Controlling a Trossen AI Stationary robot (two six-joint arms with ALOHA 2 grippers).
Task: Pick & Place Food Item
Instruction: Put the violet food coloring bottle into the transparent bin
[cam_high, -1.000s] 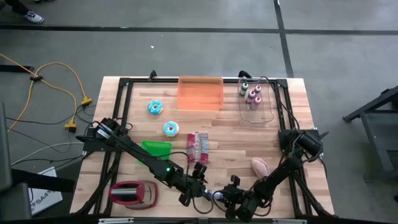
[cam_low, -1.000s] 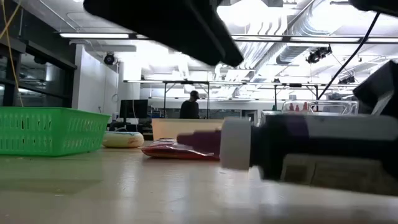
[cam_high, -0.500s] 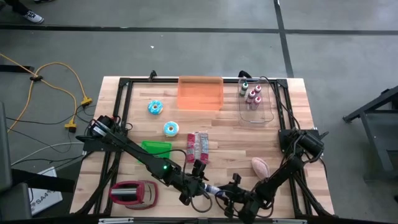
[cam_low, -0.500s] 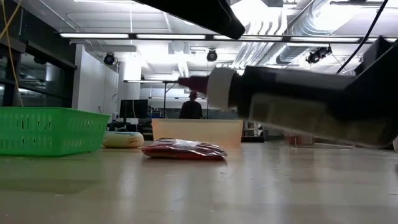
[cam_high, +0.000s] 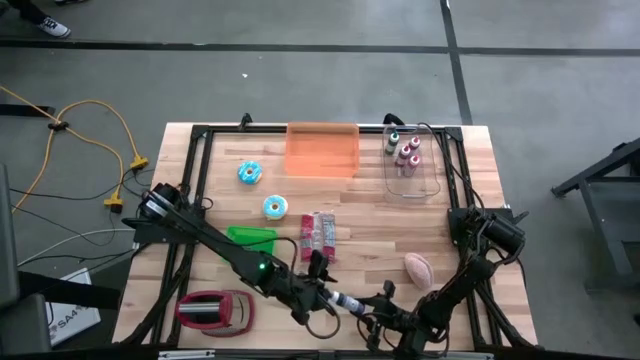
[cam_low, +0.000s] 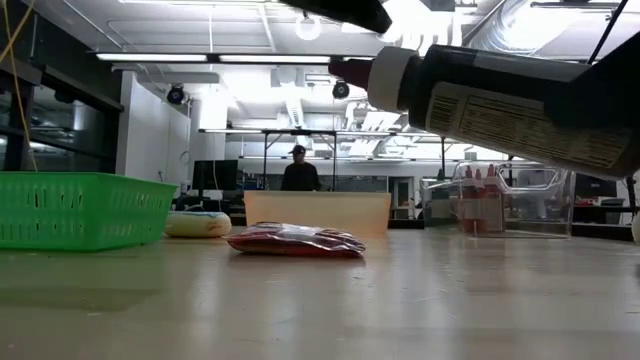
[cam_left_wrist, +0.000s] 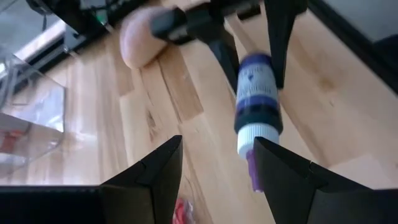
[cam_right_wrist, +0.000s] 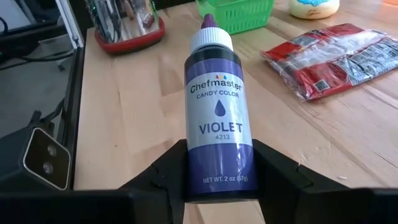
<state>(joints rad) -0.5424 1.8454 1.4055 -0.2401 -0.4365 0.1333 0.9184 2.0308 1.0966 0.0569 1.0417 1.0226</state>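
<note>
Wooden table (cam_high: 470, 160), black frame along its edges. Orange bin (cam_high: 322, 150) at the far edge, middle; clear bin (cam_high: 410, 165) just beside it toward the right, several small bottles standing inside. Red-and-grey object (cam_high: 213, 311) at the near left corner. Green basket (cam_high: 252, 239) left of centre, partly under the left arm. Red snack packet (cam_high: 318, 236) lying flat just right of the basket. Pink rounded item (cam_high: 418, 267) on the right side, near the right arm. Two blue-iced donuts (cam_high: 250, 173) between basket and orange bin, apart from each other.

Right gripper (cam_right_wrist: 217, 171) at the near edge, middle: closed around the lower body of a violet food-colour bottle (cam_right_wrist: 216, 115), label facing the wrist camera, white cap and purple tip pointing away from the fingers. In the low view, bottle (cam_low: 490, 100) raised clear of the tabletop, tilted, tip toward the left arm.

Left gripper (cam_left_wrist: 217, 168) just beside the bottle's tip, fingers parted, holding nothing; bottle tip (cam_left_wrist: 255, 174) near the right-hand finger (cam_left_wrist: 283, 171), contact not discernible.

Person (cam_low: 300, 172) standing far back in the room.
</note>
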